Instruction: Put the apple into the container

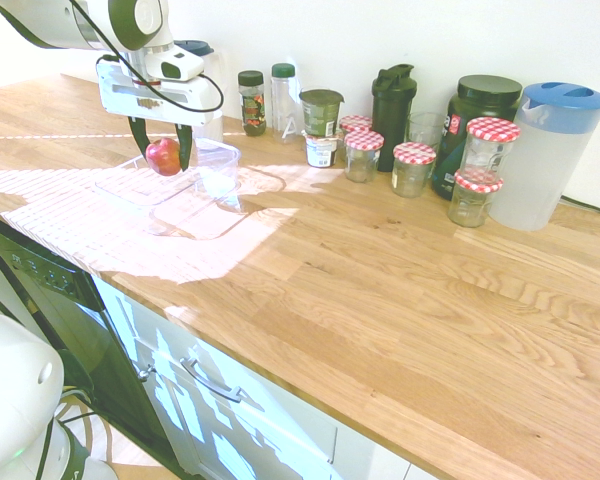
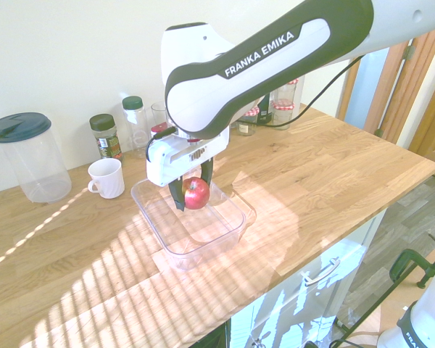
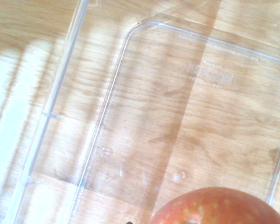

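The red apple [image 1: 163, 156] [image 2: 196, 193] hangs above the clear container [image 2: 175, 243] [image 1: 130, 186], clamped between the dark fingers of my gripper [image 1: 162, 150] [image 2: 193, 190], which is shut on it. From the second exterior view the apple sits over the tray's far half, clear of the bottom. In the wrist view the apple [image 3: 219, 207] rises from the lower edge, with the container's bare floor [image 3: 186, 121] and rounded rim spread out below it.
Jars with red-checked lids [image 1: 413, 165], bottles, a dark shaker and a blue-lidded pitcher [image 1: 545, 150] line the back wall. A white mug [image 2: 106, 177] stands behind the tray.
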Controlling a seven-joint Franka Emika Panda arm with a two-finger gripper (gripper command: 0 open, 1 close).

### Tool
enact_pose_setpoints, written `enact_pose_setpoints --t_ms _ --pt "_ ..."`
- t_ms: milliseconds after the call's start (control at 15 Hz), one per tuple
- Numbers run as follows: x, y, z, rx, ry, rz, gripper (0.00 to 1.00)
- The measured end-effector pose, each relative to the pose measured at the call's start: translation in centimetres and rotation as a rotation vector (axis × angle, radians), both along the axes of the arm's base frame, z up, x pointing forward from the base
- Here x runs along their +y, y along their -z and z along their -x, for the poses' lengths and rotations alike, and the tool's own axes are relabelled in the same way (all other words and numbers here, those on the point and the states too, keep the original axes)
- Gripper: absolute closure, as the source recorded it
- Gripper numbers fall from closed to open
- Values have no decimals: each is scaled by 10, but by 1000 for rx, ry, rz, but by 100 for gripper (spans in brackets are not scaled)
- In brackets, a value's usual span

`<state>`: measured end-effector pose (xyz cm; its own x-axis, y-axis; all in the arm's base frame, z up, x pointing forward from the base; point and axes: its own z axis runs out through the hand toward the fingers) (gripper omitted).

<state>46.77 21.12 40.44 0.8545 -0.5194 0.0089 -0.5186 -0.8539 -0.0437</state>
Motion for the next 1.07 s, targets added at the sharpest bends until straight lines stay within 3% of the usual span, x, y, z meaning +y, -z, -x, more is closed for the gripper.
enact_pose_setpoints --t_ms 67,733,867,1067 --pt "1 5 -2 2 2 -2 0" --pt "22 33 -9 16 3 -6 0" --pt "20 19 -13 -3 8 -11 0" --pt "-13 -46 -8 -12 75 32 0"
